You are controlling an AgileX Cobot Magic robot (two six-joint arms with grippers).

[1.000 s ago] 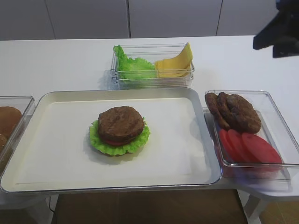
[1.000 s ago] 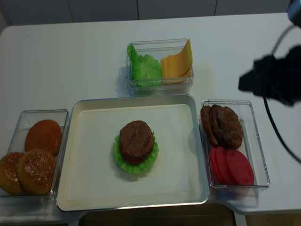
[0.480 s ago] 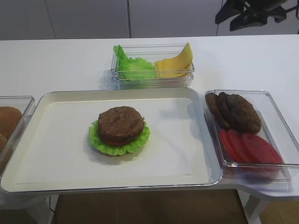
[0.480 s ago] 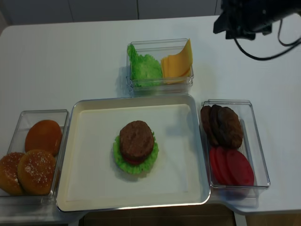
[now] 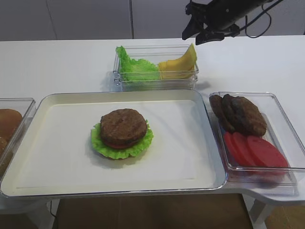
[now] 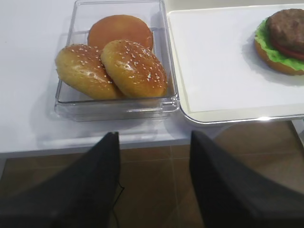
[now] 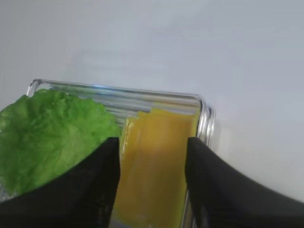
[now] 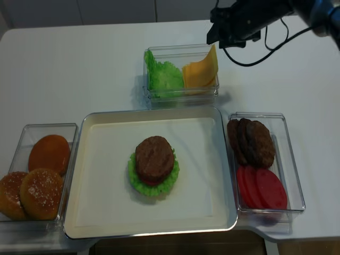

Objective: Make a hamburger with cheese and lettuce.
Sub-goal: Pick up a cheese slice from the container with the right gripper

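R gripper (image 7: pixel 151 156) hangs above the back bin (image 5: pixel 125 80), jaws spread wide, nothing btwn them. In the wrist view the cheese (image 7: pixel 154 166) sits right in the gap, framed by the two fingers (image 7: pixel 90 185), so it lies straight below and a bit fwd of the jaws. The slices lean up against the bin's R end wall, long edges running away from the camera, roughly in line w/ the fingers. Lettuce (image 7: pixel 50 137) is just beside the cheese on its L, same bin, close to the L finger; a drop drifting that way would likely snag it.

Burger (image 5: pixel 122 132) sits mid-tray (image 5: pixel 62 167) w/ patty on top, no cheese on it yet.

L gripper (image 6: pixel 152 190) is low at the desk's front edge near the buns (image 6: pixel 111 64), jaws apart and empty, well away from the bin. R arm is clearly nearer, so the pick looks like its job: prob. straight down onto the top slice.
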